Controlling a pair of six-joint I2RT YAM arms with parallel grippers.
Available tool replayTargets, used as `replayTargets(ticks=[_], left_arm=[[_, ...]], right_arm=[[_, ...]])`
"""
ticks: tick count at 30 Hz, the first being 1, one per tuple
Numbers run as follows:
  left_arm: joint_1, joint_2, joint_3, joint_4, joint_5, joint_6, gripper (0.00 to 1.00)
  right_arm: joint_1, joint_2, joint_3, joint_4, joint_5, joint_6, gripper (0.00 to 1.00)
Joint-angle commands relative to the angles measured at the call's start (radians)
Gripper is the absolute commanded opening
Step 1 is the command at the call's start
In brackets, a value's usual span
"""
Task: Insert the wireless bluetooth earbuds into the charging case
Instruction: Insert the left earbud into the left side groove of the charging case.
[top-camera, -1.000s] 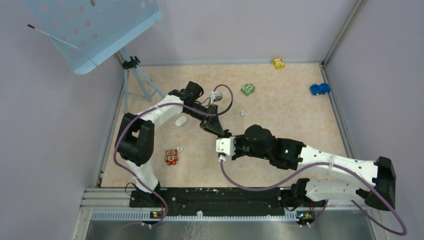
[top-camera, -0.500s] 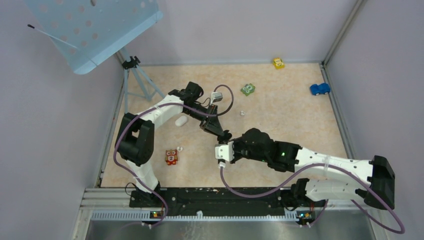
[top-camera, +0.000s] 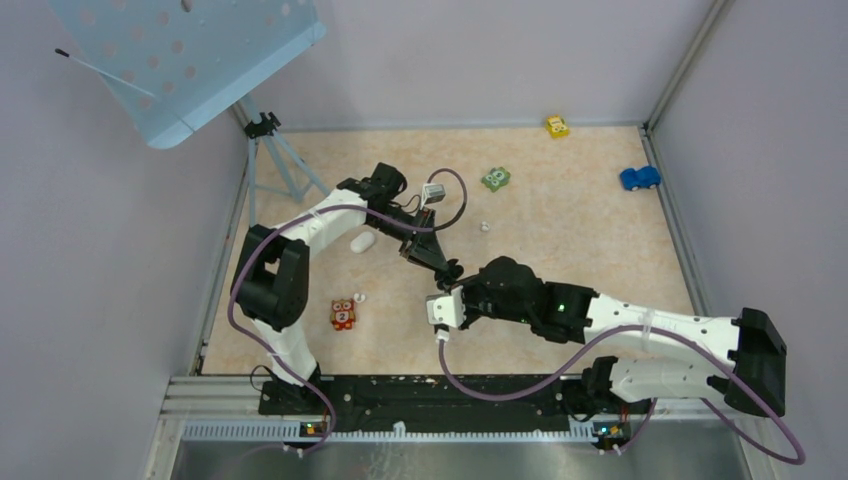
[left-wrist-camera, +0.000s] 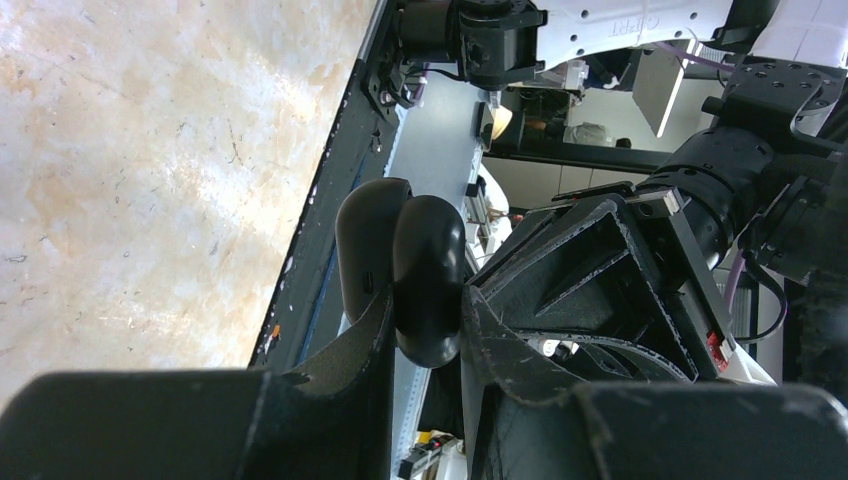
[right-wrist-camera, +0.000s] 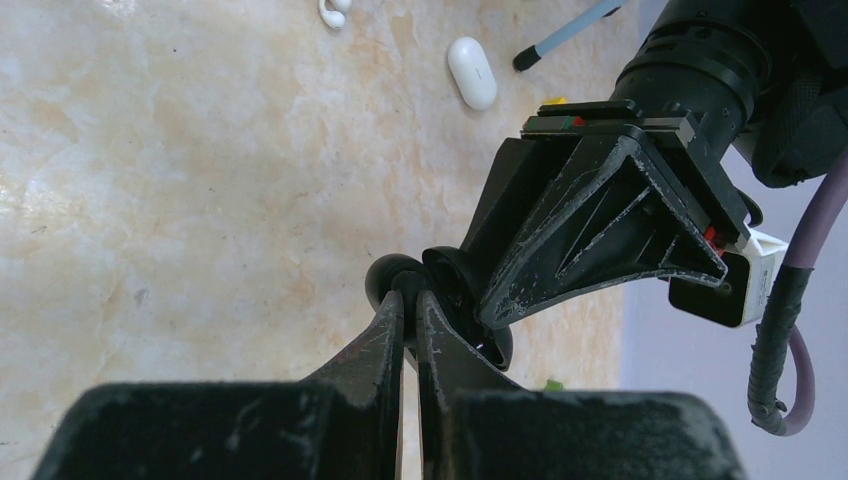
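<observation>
The black charging case is clamped in the left gripper, held clear of the table. Its two rounded halves sit side by side, and its long axis runs across that gripper's fingers. The right gripper meets it head-on, jaws pressed tight together, tips touching the case at the seam between the halves. I cannot tell whether a black bud is pinched at those tips. By my reading, the coming move turns on that seam lying straight ahead of the right tips.

A white earbud lies on the table far ahead of the right tips and a little left, well apart from both grippers. A white oblong pod lies near it. The bud is on the left arm's side, but that arm is occupied.

The left wrist view shows the grip and both halves. The right wrist view shows the tip contact and the loose bud. From above, the grippers partly hide the case.
</observation>
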Motion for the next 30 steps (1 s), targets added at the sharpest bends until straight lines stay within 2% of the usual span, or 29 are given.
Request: replayTargets(ticks=[1, 16, 30], left_arm=[[0.001, 0.000, 0.028, -0.011, 0.062, 0.016, 0.00], [-0.009, -0.007, 0.042, -0.052, 0.034, 0.027, 0.00], [-0.029, -0.004, 0.040, -0.062, 0.027, 0.036, 0.00]], right_arm=[[0.017, -0.011, -0.006, 0.032, -0.006, -0.031, 0.00], [0.043, -0.020, -0.016, -0.025, 0.075, -0.155, 0.00], [0.049, -0.036, -0.075, 0.055, 0.096, -0.177, 0.00]])
